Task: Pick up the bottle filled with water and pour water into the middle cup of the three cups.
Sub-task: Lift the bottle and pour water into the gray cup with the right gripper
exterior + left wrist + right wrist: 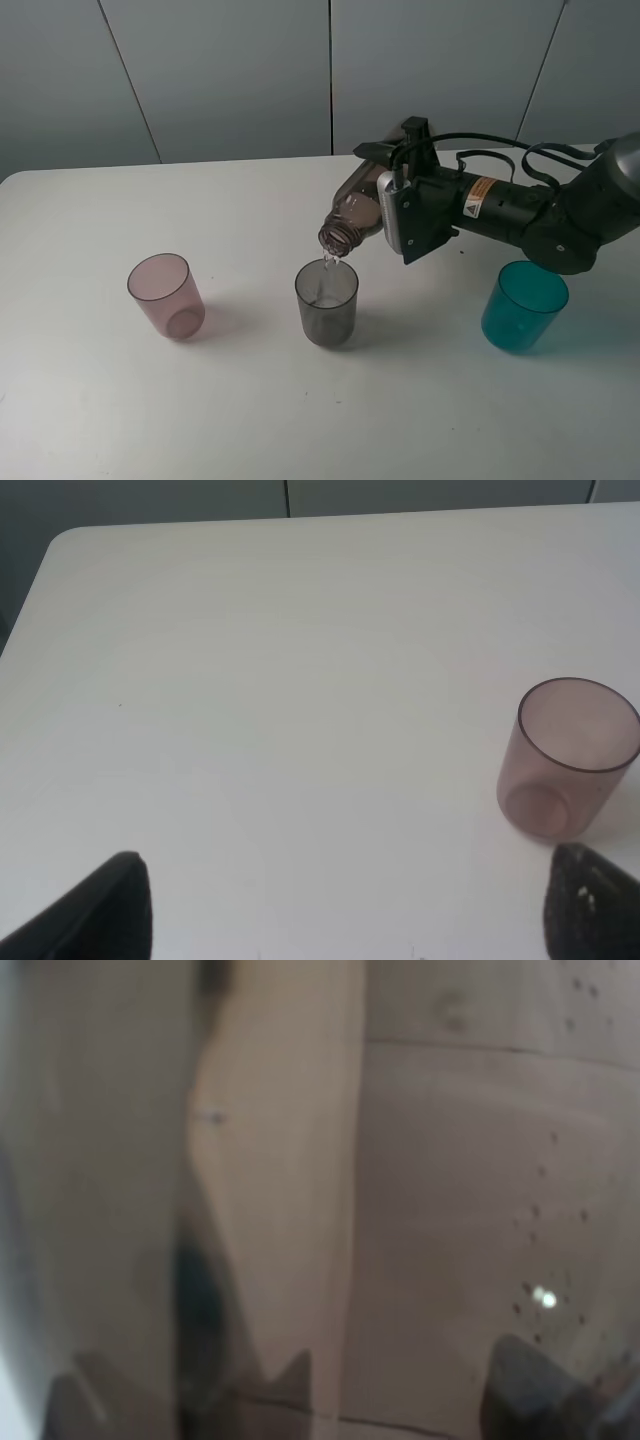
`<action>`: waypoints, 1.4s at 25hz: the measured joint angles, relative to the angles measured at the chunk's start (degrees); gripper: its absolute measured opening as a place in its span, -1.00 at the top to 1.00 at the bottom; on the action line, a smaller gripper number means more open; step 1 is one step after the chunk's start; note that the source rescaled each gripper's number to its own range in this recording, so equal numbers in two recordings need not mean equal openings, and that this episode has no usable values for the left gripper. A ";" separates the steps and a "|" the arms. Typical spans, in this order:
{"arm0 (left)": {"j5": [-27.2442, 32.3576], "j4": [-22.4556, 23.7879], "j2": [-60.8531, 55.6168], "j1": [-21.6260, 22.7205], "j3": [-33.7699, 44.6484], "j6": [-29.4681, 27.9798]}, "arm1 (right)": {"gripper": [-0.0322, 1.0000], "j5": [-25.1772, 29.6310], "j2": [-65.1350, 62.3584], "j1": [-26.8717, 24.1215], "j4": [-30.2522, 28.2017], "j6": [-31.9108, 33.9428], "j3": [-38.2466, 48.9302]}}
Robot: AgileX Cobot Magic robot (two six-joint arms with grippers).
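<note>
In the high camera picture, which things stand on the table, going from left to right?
pink cup → middle cup → teal cup. The tilted bottle is held in the air above the middle cup, so I leave it out.

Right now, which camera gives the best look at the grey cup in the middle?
The exterior high view: the middle cup shows whole, upright, with the tilted bottle pouring into it. The left wrist view shows the pink cup, not the middle one; the right wrist view is a close brown blur, with no cup visible.

white table (90, 400) | pink cup (166, 295) | middle cup (327, 302) | teal cup (523, 305) | all upright, in a row
</note>
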 joint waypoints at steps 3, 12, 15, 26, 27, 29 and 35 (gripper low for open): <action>0.00 0.00 0.00 0.00 0.00 0.00 | 0.93 -0.68 0.00 0.00 0.42 -0.87 0.00; 0.00 0.00 0.00 0.00 0.00 0.00 | 0.93 -1.30 0.00 0.00 0.42 -4.59 0.00; 0.00 0.00 0.00 0.00 0.00 0.12 | 0.93 -2.15 0.00 0.00 0.42 -4.97 0.00; 0.00 0.00 0.00 0.00 0.00 0.36 | 0.93 -4.01 0.00 0.00 0.42 -8.30 0.00; 0.00 0.00 0.00 0.00 0.00 0.36 | 0.93 -4.37 0.00 0.00 0.42 -8.43 0.00; 0.00 0.00 0.00 0.00 0.00 0.36 | 0.93 -5.34 0.00 0.00 0.42 -8.84 0.00; 0.00 0.00 0.00 0.00 0.00 0.25 | 0.93 -6.15 0.00 0.00 0.42 -10.11 0.00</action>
